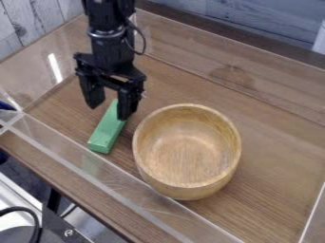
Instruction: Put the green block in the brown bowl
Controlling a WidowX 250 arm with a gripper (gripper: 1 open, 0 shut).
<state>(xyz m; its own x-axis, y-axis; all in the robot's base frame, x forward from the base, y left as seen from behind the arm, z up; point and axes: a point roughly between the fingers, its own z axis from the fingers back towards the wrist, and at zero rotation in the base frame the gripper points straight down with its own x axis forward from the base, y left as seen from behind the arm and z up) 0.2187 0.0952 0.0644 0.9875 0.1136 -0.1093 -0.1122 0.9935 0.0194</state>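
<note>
Reaching down from the top of the view, one black robot arm [109,24] ends in one black gripper [110,102] with two fingers spread wide apart. Nothing is held between them. The gripper hangs over the upper end of the one flat, elongated, bright green block [109,128], one finger to each side of that end as the camera sees it (whether either finger touches the block, I cannot tell).

The block lies on the one brown wooden tabletop [269,85], slanting a little, its lower end closer to the camera. It is outside the bowl, just beside its left side in the view. That bowl, the only one, is a round, light tan wooden bowl [187,187] with thick walls and visible grain; it stands upright with its opening facing up, and the part of its inside that shows holds nothing. So the count on the table near the gripper is one block and one bowl, apart from each other.

Along the lower left of the view runs one strip of clear, shiny material [76,171], crossing the picture at a slant. At the lower left corner, black cables [36,217] curve beside the table.
</note>
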